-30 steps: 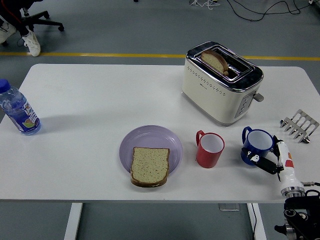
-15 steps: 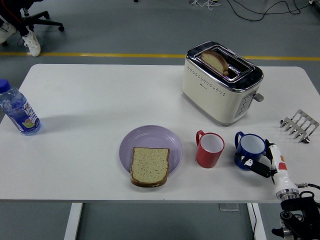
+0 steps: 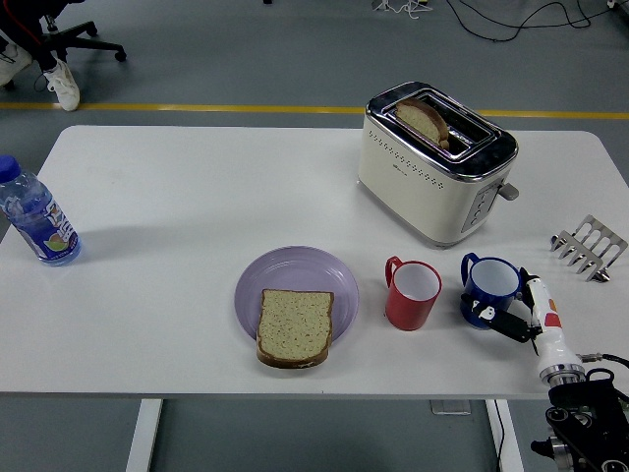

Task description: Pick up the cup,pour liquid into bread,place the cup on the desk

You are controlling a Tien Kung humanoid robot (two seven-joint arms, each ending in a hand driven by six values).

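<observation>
A blue cup [image 3: 489, 282] stands upright on the white table [image 3: 177, 197], just right of a red cup [image 3: 413, 294]. My right hand [image 3: 507, 315] comes up from the lower right corner. Its black fingers [image 3: 497, 321] curl against the blue cup's lower right side, and the hand's white body [image 3: 542, 317] lies beside it. A slice of bread [image 3: 295, 326] lies on the near part of a lilac plate [image 3: 295, 267], left of the red cup. My left arm does not show.
A cream toaster [image 3: 432, 167] with a slice in its slot stands behind the cups. A metal toast rack [image 3: 588, 246] sits at the right edge and a water bottle [image 3: 37, 218] at the far left. A person's shoe shows on the floor at top left.
My right hand and the blue cup have shifted left, toward the red cup, over the last second. In the last half second they barely moved.
</observation>
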